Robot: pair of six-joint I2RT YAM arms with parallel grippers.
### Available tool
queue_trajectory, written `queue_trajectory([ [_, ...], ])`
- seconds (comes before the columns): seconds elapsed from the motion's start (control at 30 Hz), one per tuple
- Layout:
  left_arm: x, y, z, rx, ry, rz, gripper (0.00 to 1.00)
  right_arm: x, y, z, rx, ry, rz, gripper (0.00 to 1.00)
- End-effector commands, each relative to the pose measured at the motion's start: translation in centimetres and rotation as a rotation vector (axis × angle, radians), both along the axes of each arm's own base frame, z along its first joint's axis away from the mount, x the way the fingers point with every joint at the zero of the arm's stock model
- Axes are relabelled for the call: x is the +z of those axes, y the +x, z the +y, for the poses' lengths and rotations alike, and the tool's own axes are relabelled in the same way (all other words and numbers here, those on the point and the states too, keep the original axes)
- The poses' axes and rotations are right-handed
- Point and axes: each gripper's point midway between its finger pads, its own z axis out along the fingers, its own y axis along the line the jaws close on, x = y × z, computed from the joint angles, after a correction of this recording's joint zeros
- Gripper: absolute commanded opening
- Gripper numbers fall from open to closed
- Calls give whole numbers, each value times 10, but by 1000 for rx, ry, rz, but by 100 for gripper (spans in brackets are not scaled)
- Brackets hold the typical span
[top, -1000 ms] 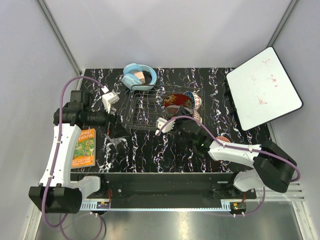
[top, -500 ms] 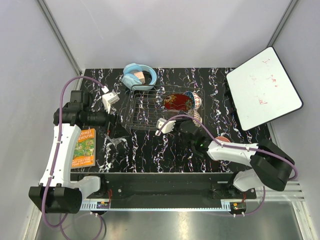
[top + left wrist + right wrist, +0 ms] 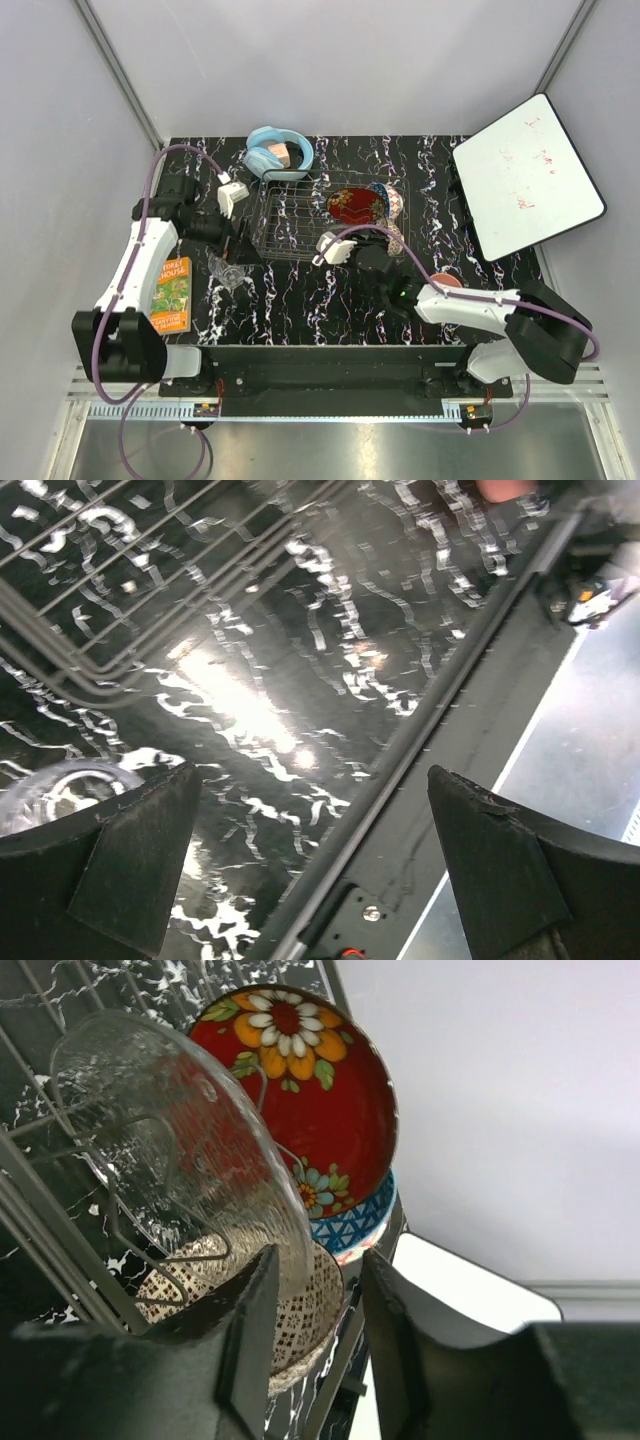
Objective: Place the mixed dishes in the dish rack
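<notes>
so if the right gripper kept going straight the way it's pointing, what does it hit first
Most likely the clear glass bowl, standing on edge in the silver wire dish rack: its rim sits right at the open fingertips of the right gripper. The red floral plate stands behind it.

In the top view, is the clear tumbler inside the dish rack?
No, the clear tumbler lies on the black table, outside the near left corner of the dish rack.

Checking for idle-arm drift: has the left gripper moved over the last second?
Yes. In the top view the left gripper has shifted right and slightly farther back, closer to the left side of the dish rack.
</notes>
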Motion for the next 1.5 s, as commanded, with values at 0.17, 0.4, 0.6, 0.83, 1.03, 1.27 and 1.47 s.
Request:
queue_trajectory([
  [0.17,-23,67,10,42,85,-56,99,89,-26,-25,-140,402,-48,49],
  [0.4,-28,98,5,79,88,-39,99,130,-55,-46,-125,701,-13,49],
  [0.6,-46,114,12,134,160,-51,99,142,-65,-66,-158,842,-28,49],
  [0.83,-96,110,13,88,392,-76,99,141,-63,-78,-258,912,-42,48],
  [1.03,-110,86,1,11,429,-65,99,141,-64,-82,-268,924,-47,48],
  [1.27,-107,56,6,-34,432,-74,99,131,-66,-89,-300,911,-45,48],
  [1.47,-108,23,6,-119,422,-84,99,117,-66,-92,-326,893,-37,48],
])
